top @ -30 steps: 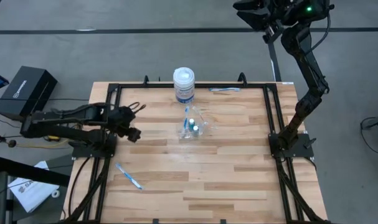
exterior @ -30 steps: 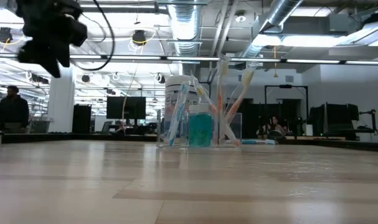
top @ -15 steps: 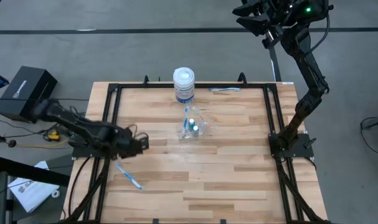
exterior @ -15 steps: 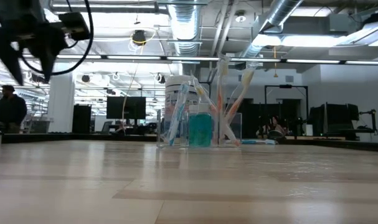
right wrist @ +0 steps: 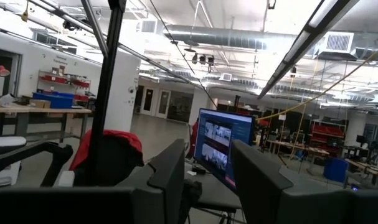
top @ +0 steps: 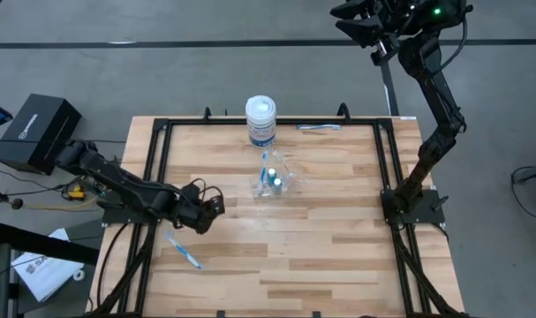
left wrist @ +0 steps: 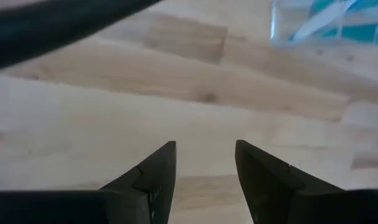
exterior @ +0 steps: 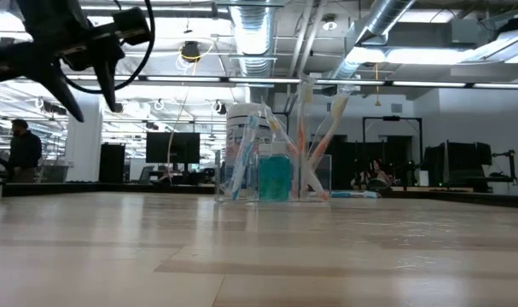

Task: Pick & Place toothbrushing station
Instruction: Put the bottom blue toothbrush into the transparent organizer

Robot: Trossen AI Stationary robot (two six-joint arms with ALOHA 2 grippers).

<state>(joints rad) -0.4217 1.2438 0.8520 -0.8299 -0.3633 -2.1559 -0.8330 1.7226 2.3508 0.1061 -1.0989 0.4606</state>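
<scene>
The see-through plastic holder (top: 275, 179) stands upright on its base at the table's middle, with a blue-and-white toothbrush and orange-red ones leaning in it. It also shows in the low view (exterior: 274, 166) and the left wrist view (left wrist: 329, 22). One loose toothbrush (top: 183, 249) lies flat near the table's near left, and another (top: 319, 127) lies at the far edge. My left gripper (top: 211, 208) is open and empty above the wood, left of the holder; it also shows in the low view (exterior: 88, 94) and its own wrist view (left wrist: 204, 155). My right gripper (top: 373, 22) is open, raised beyond the table's far right corner. The tiny white cylinders show inside the holder.
A white jar with a blue label (top: 260, 119) stands just beyond the holder, near the far edge. A black frame (top: 162, 168) runs along the table's sides. Bare wood (top: 320, 247) lies near and right of the holder.
My left gripper has swung from the table's left edge toward the near edge and the right, closer to the holder, and has turned about. The holder and the toothbrushes have stayed in place.
</scene>
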